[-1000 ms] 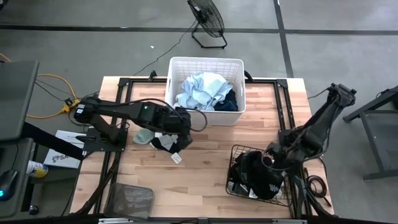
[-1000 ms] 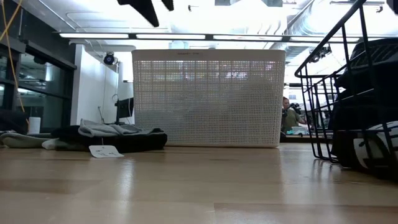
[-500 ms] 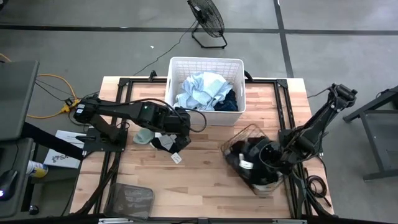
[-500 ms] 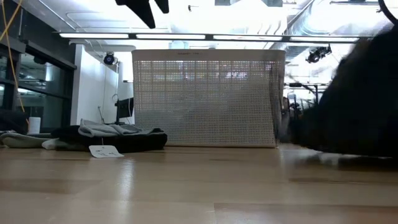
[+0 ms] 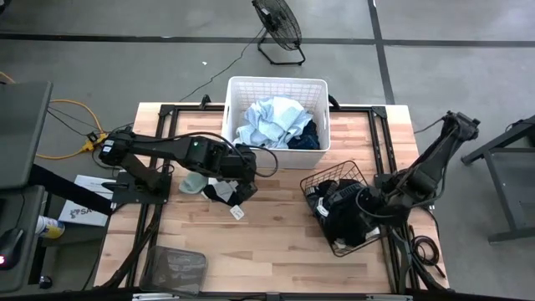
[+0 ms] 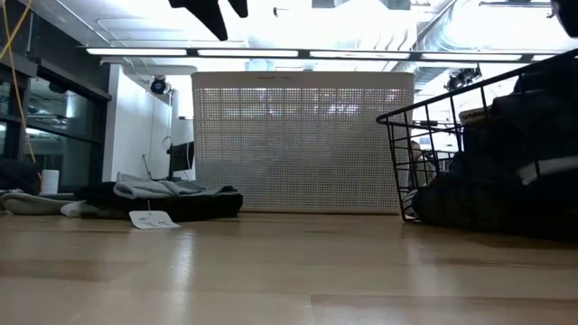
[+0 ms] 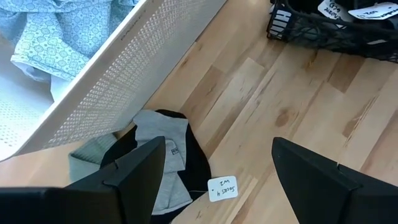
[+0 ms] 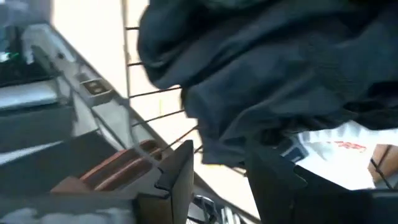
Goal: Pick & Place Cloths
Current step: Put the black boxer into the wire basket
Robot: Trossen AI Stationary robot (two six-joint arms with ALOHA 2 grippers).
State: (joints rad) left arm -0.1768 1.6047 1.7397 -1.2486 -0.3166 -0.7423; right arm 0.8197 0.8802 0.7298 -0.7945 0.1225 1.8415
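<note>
I work at a pale wooden table (image 5: 276,230) of butcher-block planks, framed by grey concrete floor, with a black floor fan (image 5: 278,25) at the top centre of the high view. My left gripper (image 5: 247,186) hovers left of centre above a small heap of black and white-grey cloths (image 5: 219,191) with a sage green piece and a paper tag (image 7: 222,187); its fingers stand well apart, holding nothing. The white plastic laundry basket (image 5: 277,90) sits at the upper middle, holding light blue cloths (image 5: 269,121) and a dark navy one. My right gripper (image 5: 370,203) is at the lower right by the black wire basket (image 5: 333,178), which is tilted and full of black cloths (image 5: 341,213); I cannot tell whether its fingers grip anything. In the low view, ceiling strip lights (image 6: 271,52) glow across the room behind the table.
</note>
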